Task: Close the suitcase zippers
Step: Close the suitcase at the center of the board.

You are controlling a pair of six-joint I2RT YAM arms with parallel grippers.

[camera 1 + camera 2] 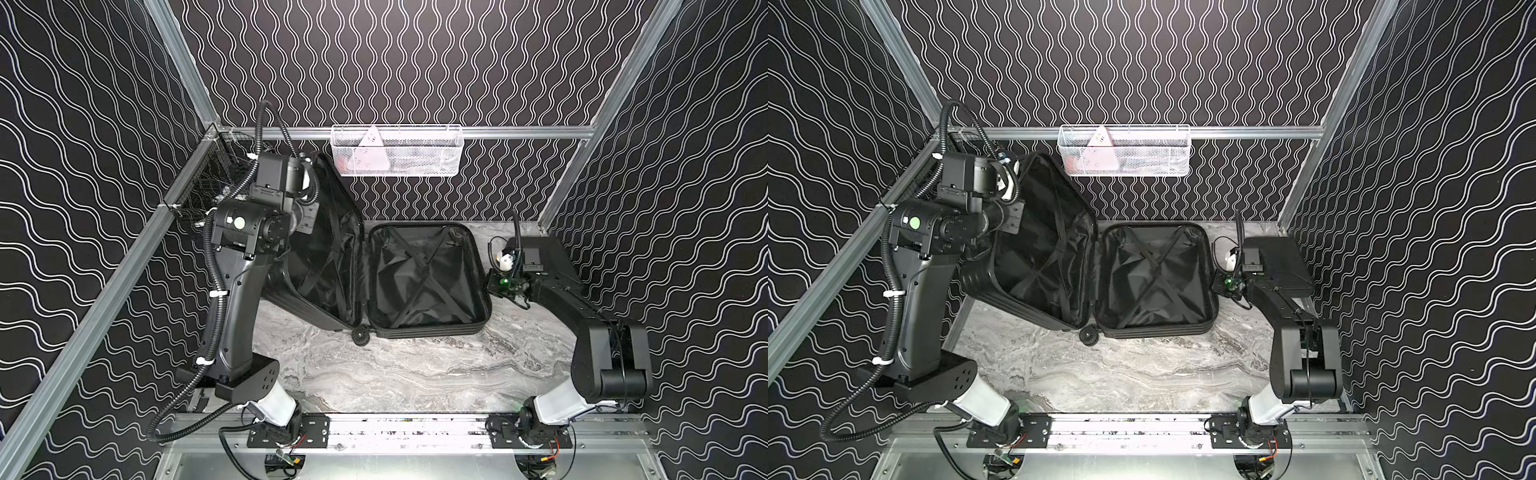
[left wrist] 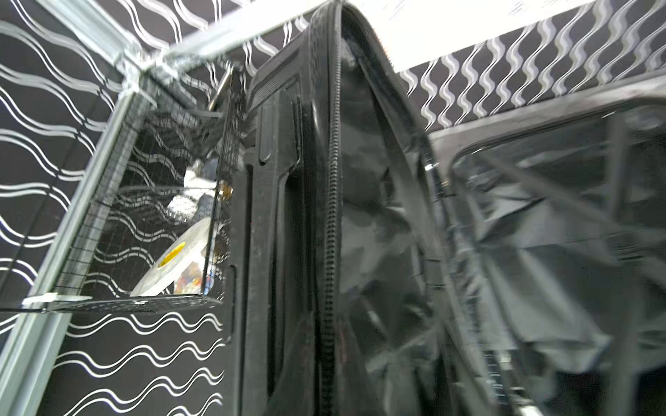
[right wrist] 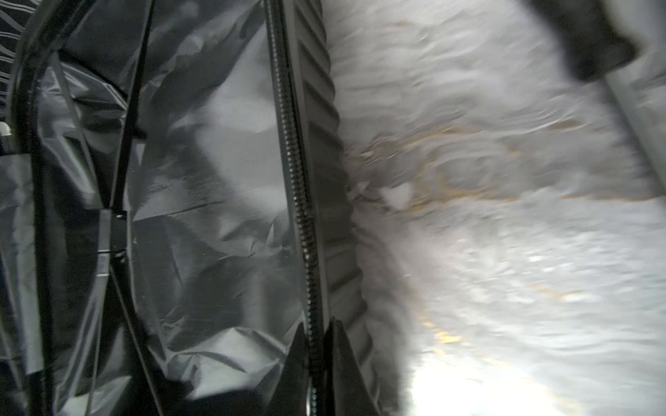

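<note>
suitcase [image 1: 428, 274]: open, left shell raised.
right hand [image 3: 316, 335]: narrow, pinching zipper track [image 3: 299, 201].
zipper track: straight ahead of right hand, along flat shell's rim.
left hand [image 1: 305, 214]: closed, fingertips hidden.

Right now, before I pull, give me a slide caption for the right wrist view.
Close-up: right gripper pinches the zipper track on the open suitcase's flat half, marble table alongside.

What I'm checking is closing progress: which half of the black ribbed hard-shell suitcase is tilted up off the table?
The suitcase half beside the left arm: it stands steeply raised, while the other half lies flat on the grey marble table.
</note>
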